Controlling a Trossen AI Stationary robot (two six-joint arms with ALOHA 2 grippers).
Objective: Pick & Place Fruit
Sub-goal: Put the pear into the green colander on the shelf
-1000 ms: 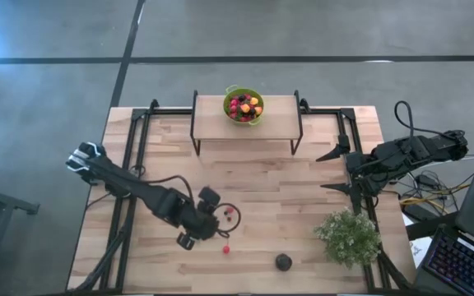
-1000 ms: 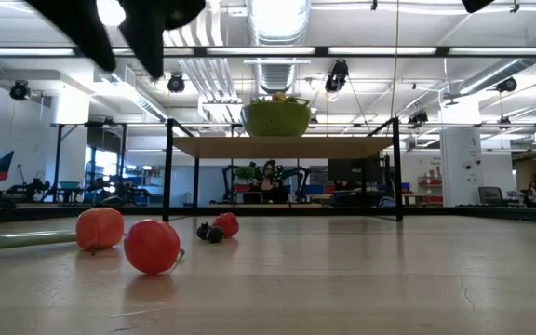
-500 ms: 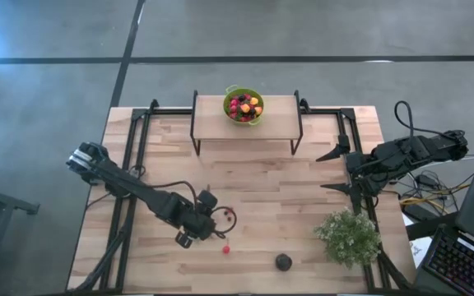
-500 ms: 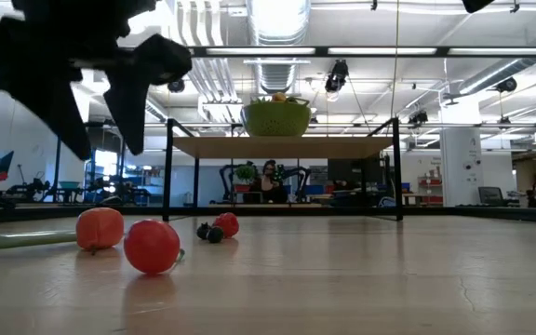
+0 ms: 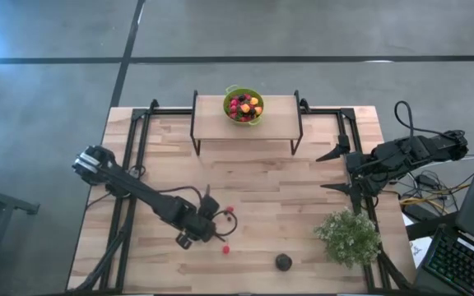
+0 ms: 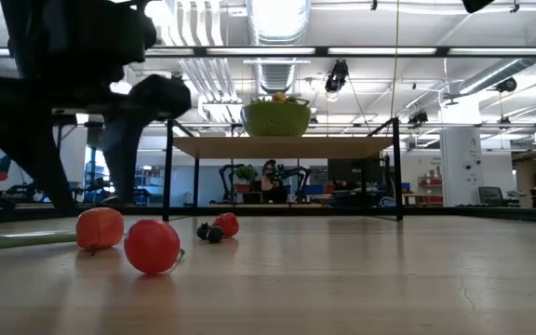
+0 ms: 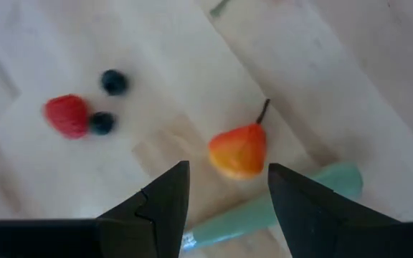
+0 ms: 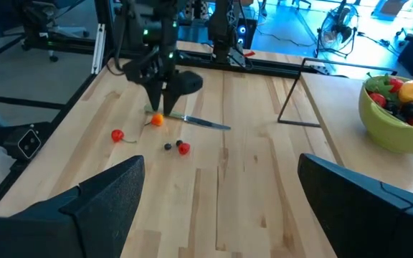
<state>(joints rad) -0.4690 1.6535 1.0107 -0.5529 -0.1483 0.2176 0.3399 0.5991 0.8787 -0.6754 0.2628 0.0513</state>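
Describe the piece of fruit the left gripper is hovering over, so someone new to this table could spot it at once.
On the wooden table, find the open left gripper near the front. Just ahead of its fingers lies an orange-red fruit with a dark stem, beside the green knife handle. Its neighbours are a red berry and two dark blue berries.

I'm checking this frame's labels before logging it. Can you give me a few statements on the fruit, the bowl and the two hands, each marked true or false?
1. The left hand hangs open above an orange-red fruit. True.
2. The green bowl sits on the tabletop beside the plant. False: it stands on the raised shelf at the table's far edge.
3. The right hand grips the dark round fruit. False: it is open and empty, waiting near the plant.
4. Two small dark berries lie beside a red berry. True.
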